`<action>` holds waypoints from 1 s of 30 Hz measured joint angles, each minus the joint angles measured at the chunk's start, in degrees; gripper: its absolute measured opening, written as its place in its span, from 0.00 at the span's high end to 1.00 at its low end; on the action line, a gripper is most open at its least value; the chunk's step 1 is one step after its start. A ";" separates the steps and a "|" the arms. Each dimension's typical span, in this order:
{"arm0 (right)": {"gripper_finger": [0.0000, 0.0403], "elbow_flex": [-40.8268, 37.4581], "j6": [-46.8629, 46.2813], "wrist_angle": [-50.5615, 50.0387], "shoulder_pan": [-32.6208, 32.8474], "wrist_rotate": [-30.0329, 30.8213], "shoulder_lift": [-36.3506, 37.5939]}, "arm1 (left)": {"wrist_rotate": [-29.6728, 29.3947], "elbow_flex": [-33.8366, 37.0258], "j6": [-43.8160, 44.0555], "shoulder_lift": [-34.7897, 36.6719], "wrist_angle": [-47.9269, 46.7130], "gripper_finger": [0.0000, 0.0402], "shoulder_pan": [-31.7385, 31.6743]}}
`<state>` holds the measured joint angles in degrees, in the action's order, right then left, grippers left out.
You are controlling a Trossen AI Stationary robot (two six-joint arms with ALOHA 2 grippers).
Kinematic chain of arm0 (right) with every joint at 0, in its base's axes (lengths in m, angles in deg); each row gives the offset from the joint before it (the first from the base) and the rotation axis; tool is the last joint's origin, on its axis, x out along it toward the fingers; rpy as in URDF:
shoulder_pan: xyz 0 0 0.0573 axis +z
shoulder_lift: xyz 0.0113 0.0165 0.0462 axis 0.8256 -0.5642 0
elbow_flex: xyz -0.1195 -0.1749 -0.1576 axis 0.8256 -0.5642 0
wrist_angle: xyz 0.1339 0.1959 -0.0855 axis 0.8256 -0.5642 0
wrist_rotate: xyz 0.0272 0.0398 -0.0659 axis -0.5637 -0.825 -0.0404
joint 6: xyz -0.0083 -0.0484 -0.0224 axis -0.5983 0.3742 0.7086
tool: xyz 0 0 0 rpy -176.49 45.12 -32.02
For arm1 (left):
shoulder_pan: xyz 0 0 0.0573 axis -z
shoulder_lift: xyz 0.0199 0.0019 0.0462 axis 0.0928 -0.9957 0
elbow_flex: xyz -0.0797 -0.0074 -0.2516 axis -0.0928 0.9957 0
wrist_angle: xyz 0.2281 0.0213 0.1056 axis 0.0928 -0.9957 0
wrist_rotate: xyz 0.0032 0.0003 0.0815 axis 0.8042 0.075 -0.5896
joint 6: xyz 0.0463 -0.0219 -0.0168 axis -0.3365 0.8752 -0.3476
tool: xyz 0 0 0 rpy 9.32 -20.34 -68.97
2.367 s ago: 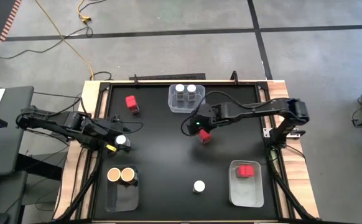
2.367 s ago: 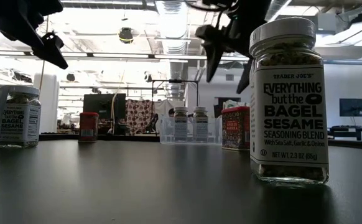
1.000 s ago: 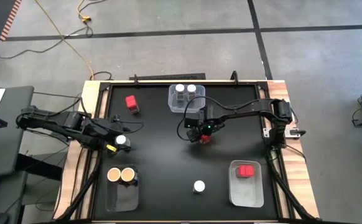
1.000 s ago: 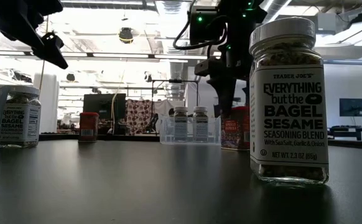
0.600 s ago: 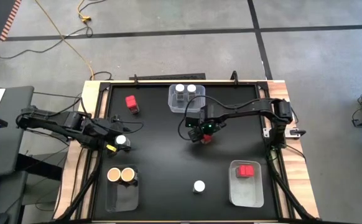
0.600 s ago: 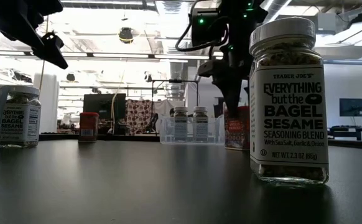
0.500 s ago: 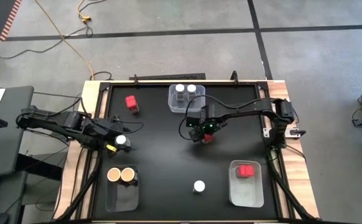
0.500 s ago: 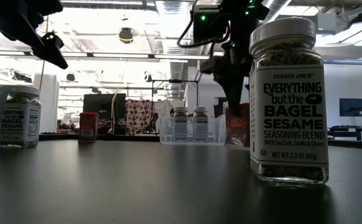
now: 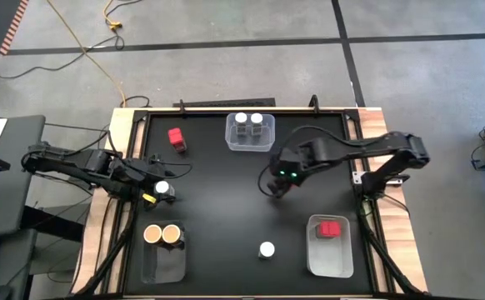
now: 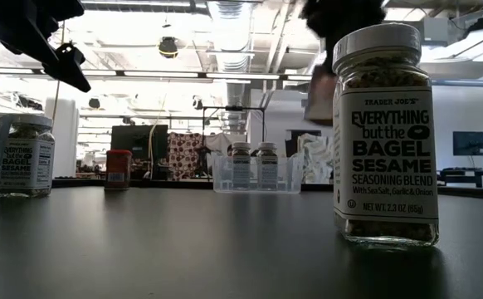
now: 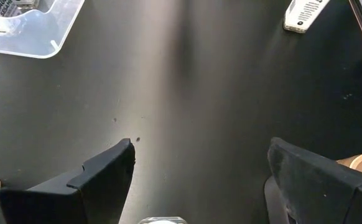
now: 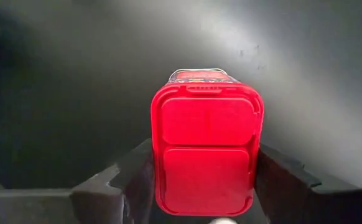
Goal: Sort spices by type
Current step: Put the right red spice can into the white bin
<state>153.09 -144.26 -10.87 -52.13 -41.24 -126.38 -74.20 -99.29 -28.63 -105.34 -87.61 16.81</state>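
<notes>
My right gripper [image 9: 282, 182] is shut on a red boxy spice container [image 12: 207, 155] and holds it above the middle of the black table; the low view shows it blurred and high [image 10: 319, 95]. My left gripper [image 9: 156, 191] waits open at the left edge, above a white-lidded jar [image 9: 162, 189] that stands on the table; its fingers [image 11: 106, 177] are wide apart. Another red box [image 9: 177, 137] stands at the far left. A white-lidded jar [image 9: 267, 249] stands near the front edge. My right gripper pinches the red box between its two fingers [image 12: 128, 183], one on each of two opposite sides just below the red lid [image 12: 162, 186]. The fingers come from above, pointing steeply down. The box hangs upright, lid up, lifted clear of the table.
A clear bin [image 9: 230, 143] at the far middle holds two white-lidded jars. A bin [image 9: 163, 262] at the near left holds two tan-lidded jars. A bin [image 9: 330, 258] at the near right holds one red box. The near jar [image 10: 387, 133] fills the low view's right side.
My right gripper has come down over the red box, taken hold of it and risen, moving a little toward the table's right edge. The box, which stood on the table, is now lifted clear.
</notes>
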 joint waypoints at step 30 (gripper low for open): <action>0.38 1.18 -26.22 -16.55 50.65 1.07 6.64 | 0.00 -0.02 0.00 0.00 0.00 0.12 0.00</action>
<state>154.27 -170.47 -27.42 -1.49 -40.17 -119.74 -74.20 -99.31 -28.63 -105.34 -87.61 16.81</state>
